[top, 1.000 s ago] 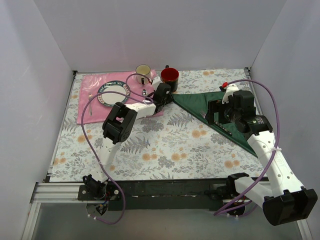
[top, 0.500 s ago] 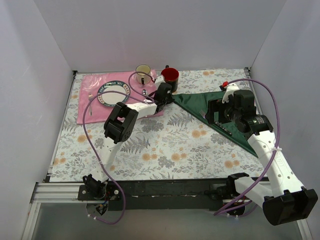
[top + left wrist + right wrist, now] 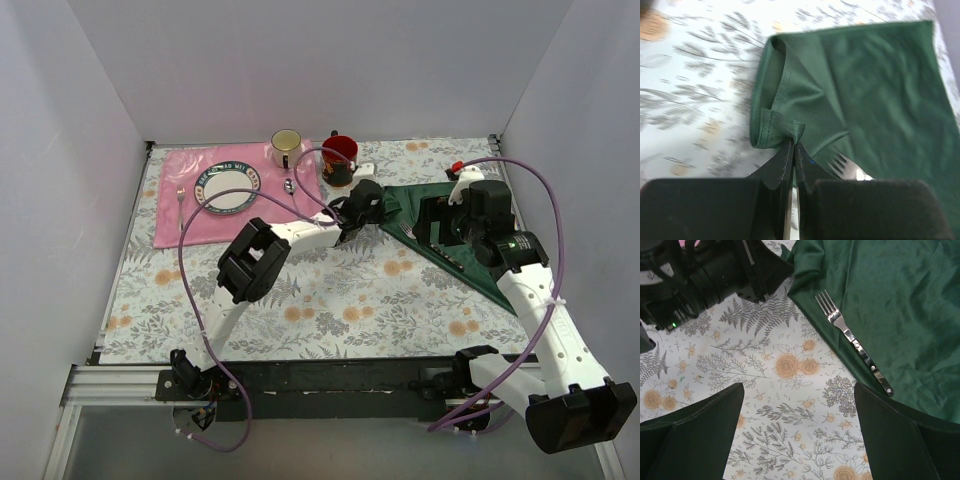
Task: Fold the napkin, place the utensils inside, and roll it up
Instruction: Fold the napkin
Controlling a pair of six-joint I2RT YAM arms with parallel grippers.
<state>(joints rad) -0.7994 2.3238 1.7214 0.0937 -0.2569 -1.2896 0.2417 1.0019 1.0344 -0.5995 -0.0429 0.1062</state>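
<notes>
The folding step is in hand: the left jaws are pinched shut on a corner of the napkin [image 3: 880, 85], its hem bunched between their tips and a flap turned over just ahead of them, while the rest of the green cloth lies flat beyond and to their right. A fork [image 3: 852, 342] lies on the cloth just beside that pinch and under the right jaws, which hang wide apart holding nothing. The next move, I judge, calls for carrying the corner across without dragging the fork or losing the slippery hem; bare surface [image 3: 790, 365] lies open left of both jaws, though the arms crowd each other and a red mug [image 3: 339, 158] stands near, beyond the left jaws.
</notes>
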